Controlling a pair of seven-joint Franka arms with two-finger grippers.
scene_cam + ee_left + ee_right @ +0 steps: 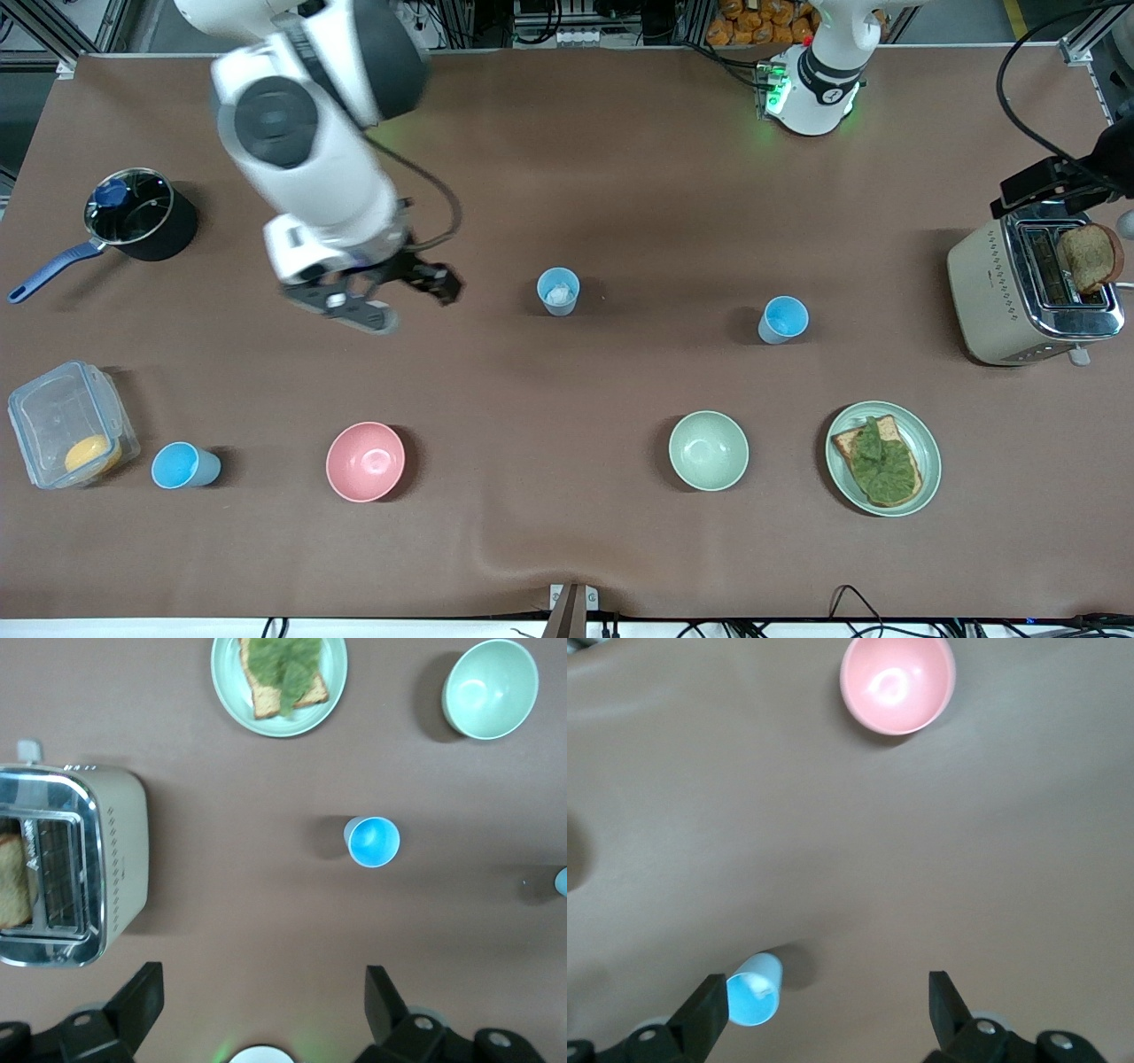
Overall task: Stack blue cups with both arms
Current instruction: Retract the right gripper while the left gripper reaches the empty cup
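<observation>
Three blue cups stand upright and apart on the brown table. One with a white bit inside (558, 291) is at mid-table. A second (783, 319) stands toward the left arm's end. A third (184, 465) is beside the clear box at the right arm's end. My right gripper (399, 297) is open and empty, up over bare table, on the right arm's side of the cup with the white bit. That cup lies just inside one finger in the right wrist view (755, 989). My left gripper (263, 979) is open and empty, high over the table. The second cup (373, 841) is far below it. That gripper is at the right edge of the front view.
A pink bowl (365, 461) and a pale green bowl (708, 450) sit nearer the front camera. A plate with toast (883, 458) and a toaster (1032, 288) are at the left arm's end. A black pot (140, 213) and a clear box (69, 424) are at the right arm's end.
</observation>
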